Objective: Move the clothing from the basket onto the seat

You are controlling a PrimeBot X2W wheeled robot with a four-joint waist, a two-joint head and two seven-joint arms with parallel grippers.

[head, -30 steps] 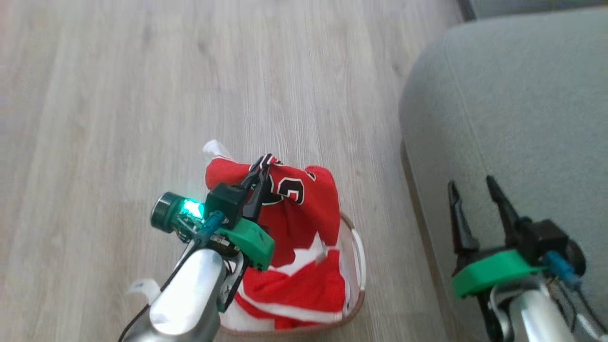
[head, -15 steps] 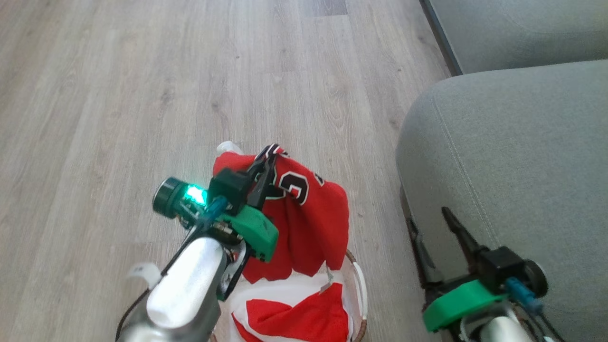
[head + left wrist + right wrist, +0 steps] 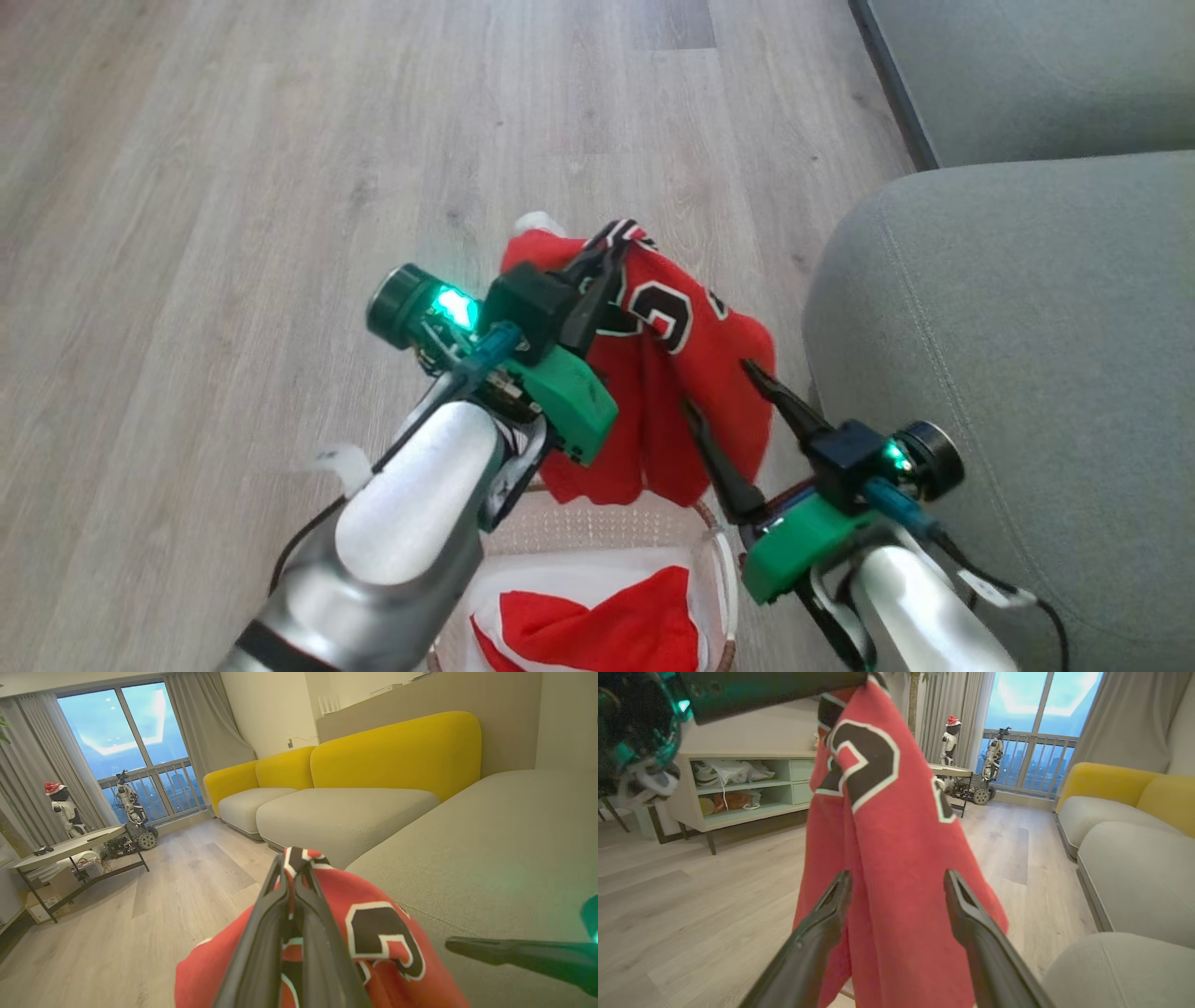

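Observation:
My left gripper (image 3: pixel 611 245) is shut on the collar of a red jersey (image 3: pixel 672 373) with black letters outlined in white, and the jersey hangs free above the basket (image 3: pixel 560 527). More red and white clothing (image 3: pixel 607 635) lies inside the basket. My right gripper (image 3: pixel 717 385) is open, its fingers on either side of the jersey's lower half. In the right wrist view the jersey (image 3: pixel 887 812) hangs between the spread fingers (image 3: pixel 962 914). In the left wrist view the shut gripper (image 3: pixel 293 868) pinches the jersey (image 3: pixel 383 933). The grey-green seat (image 3: pixel 1008 355) lies to the right.
Wood floor (image 3: pixel 280 187) spreads to the left and ahead. A yellow-backed sofa (image 3: pixel 397 751) continues beyond the seat. A low table (image 3: pixel 70 844) and two robots stand by the window, and an open shelf unit (image 3: pixel 747 788) stands along the wall.
The head camera has shifted. My left gripper has lifted the jersey clear of the basket. My right gripper has moved left from beside the seat to the hanging jersey, still open.

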